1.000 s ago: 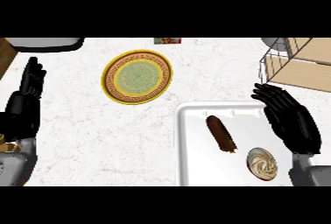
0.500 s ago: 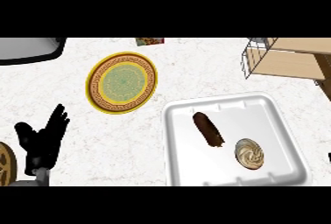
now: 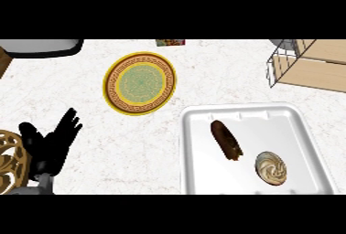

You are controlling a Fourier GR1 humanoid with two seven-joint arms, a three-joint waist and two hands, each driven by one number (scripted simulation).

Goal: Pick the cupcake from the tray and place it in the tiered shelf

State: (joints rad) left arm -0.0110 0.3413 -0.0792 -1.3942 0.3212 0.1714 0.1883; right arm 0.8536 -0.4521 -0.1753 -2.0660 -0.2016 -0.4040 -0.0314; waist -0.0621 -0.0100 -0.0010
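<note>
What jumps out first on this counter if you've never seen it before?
Probably the yellow patterned plate at upper centre. Next, the white tray at lower right, holding a swirled cupcake and a dark brown pastry. A black left hand rests open at lower left.

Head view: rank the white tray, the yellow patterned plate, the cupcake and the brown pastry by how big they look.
1. White tray, clearly the largest.
2. Yellow patterned plate.
3. Brown pastry and cupcake: too alike to rank; the pastry is longer but narrower, the cupcake rounder.
</note>
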